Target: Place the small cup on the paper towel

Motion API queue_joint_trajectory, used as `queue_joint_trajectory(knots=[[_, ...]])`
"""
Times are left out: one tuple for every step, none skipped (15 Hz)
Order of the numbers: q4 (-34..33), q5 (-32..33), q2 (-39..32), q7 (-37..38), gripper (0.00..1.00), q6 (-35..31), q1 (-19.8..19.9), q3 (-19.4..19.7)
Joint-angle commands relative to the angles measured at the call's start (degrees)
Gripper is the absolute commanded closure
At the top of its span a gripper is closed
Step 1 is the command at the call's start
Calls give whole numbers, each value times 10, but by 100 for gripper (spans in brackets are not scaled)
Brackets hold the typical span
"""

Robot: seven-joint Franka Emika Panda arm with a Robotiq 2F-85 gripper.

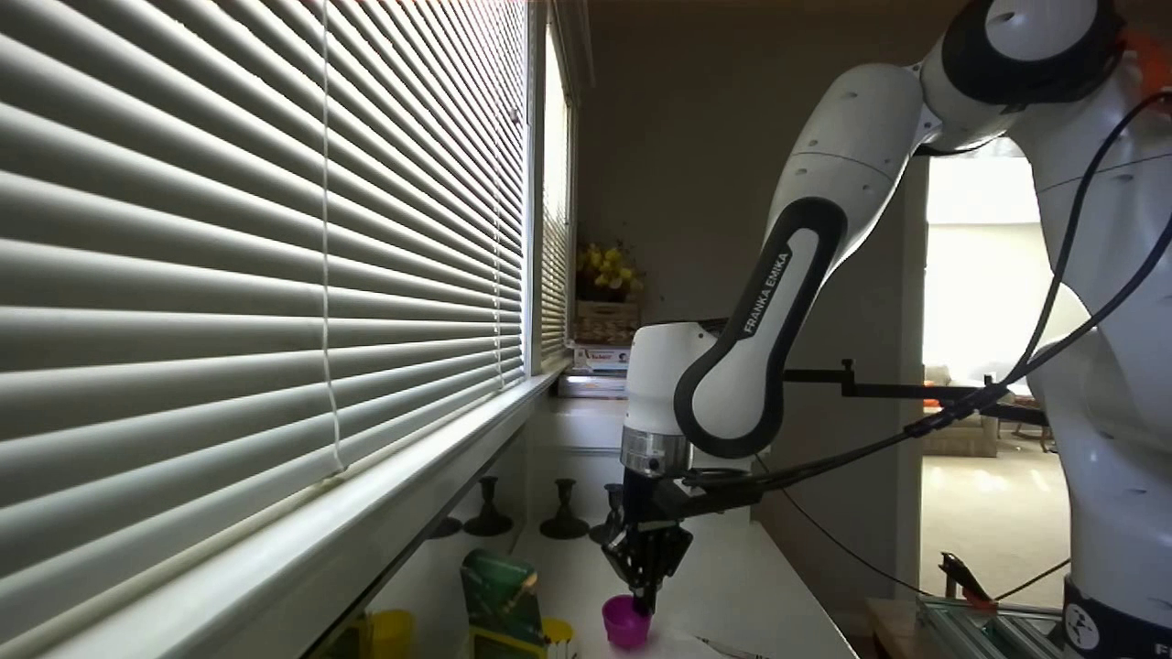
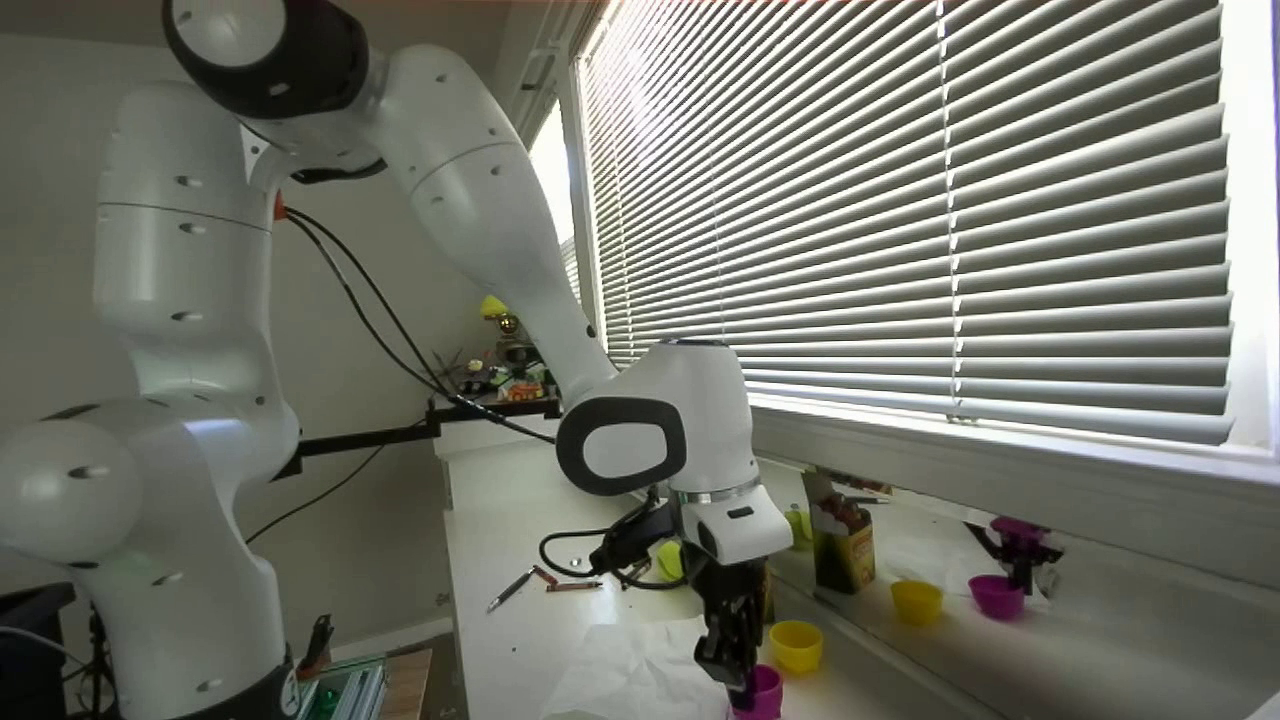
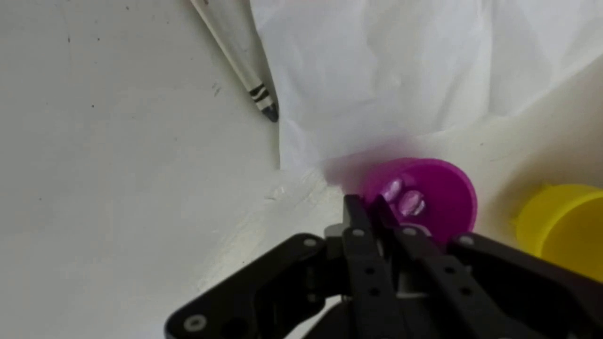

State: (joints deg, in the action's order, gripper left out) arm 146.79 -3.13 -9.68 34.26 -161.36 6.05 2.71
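The small cup (image 3: 452,197) is magenta-pink and holds a few shiny pieces. It also shows in both exterior views (image 1: 625,627) (image 2: 767,692). My gripper (image 3: 367,205) is just opening at the cup's wall, with one finger inside and one outside. It points down at the cup in both exterior views (image 1: 645,604) (image 2: 740,695). The white paper towel (image 3: 377,70) lies flat and crumpled just beyond the cup in the wrist view; it also shows in an exterior view (image 2: 635,670). The cup is beside the towel's edge. I cannot tell whether its base touches the table.
A yellow cup (image 3: 560,221) stands close beside the pink cup, also in an exterior view (image 2: 797,646). A dark-tipped crayon (image 3: 235,66) lies along the towel's edge. A green and yellow crayon box (image 1: 502,595) stands near the mirrored wall under the window sill.
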Motion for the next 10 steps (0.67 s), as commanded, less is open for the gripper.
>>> queue_joint_trajectory(knots=[[-4,-12,3,-29,62,-3,-27,12],[8,5,28,-26,56,7,-37,17],[17,4,51,-39,49,17,-41,14],[33,18,85,-38,42,31,-51,16],[51,12,129,-57,35,60,-55,4],[52,11,149,-67,27,95,-59,-3],[54,18,176,-74,21,140,-64,-11],[54,26,205,-77,15,190,-67,-21],[56,19,237,-98,7,238,-72,-33],[52,1,263,-118,1,287,-82,-45]])
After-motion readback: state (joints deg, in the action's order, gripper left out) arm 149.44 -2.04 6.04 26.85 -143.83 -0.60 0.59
